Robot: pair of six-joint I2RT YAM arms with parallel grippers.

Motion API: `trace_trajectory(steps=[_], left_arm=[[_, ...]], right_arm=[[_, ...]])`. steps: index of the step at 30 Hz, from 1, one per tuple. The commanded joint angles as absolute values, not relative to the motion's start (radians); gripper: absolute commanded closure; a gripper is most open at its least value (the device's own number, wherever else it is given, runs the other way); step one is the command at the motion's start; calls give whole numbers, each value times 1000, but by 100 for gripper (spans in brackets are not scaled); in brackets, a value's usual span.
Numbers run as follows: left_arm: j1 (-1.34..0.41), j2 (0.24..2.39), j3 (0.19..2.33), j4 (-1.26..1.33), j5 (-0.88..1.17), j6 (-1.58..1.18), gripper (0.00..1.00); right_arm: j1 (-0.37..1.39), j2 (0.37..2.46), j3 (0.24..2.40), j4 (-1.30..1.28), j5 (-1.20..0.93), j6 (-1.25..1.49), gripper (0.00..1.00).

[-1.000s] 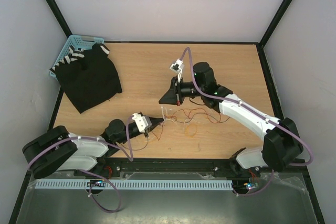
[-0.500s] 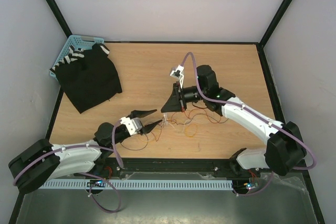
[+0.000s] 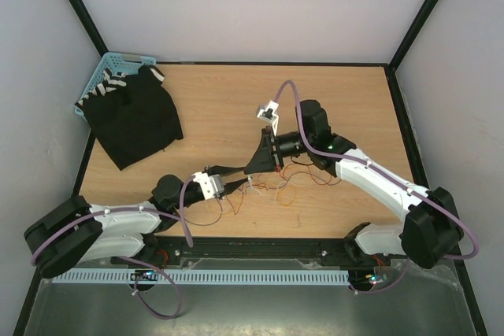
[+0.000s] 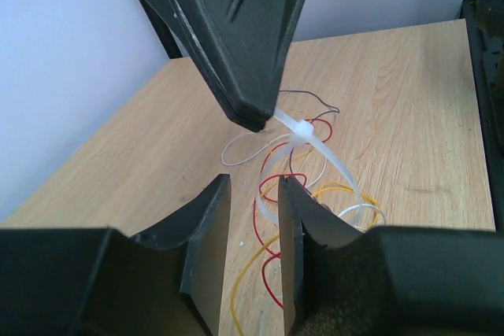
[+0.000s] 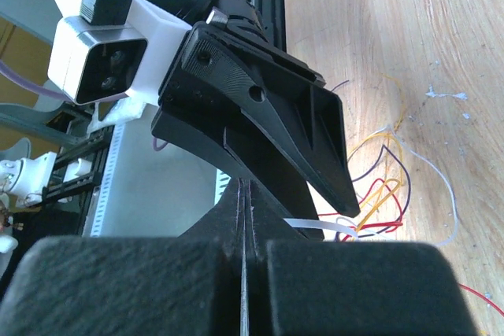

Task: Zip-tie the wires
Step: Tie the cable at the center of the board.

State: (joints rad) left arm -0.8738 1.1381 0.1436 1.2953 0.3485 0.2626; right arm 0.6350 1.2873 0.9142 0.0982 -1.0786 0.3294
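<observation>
Rear table (image 3: 331, 92) free — wires (image 3: 285, 192) mid, cloth (image 3: 134, 120) L.

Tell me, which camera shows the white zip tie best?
The left wrist view: the zip tie shows head and strap clearly. The right wrist view catches only a sliver; top view, barely a speck.

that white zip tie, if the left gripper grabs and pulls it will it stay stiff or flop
Probably springy, not limp: the zip tie holds a smooth arc out from the shut right gripper. It looks thin and glossy, so likely light and apt to slip. The curly wires beside it would probably flop and drag along.
</observation>
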Motion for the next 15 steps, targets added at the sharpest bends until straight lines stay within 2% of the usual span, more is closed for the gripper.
trace_trajectory(steps=[1, 6, 10, 13, 15], left_arm=[[-871, 1161, 189, 1321, 382, 285, 66], [-871, 1163, 205, 1322, 400, 285, 65], [-874, 1164, 217, 1321, 431, 264, 69], [-887, 1159, 217, 1322, 436, 257, 82], [-892, 1155, 215, 1322, 437, 249, 94]], right_arm=[[633, 1249, 891, 119, -1119, 347, 100], [633, 1246, 882, 128, -1121, 352, 100], [633, 1246, 882, 135, -1083, 359, 100], [632, 1248, 880, 150, -1043, 372, 100], [632, 1251, 875, 170, -1030, 390, 100]])
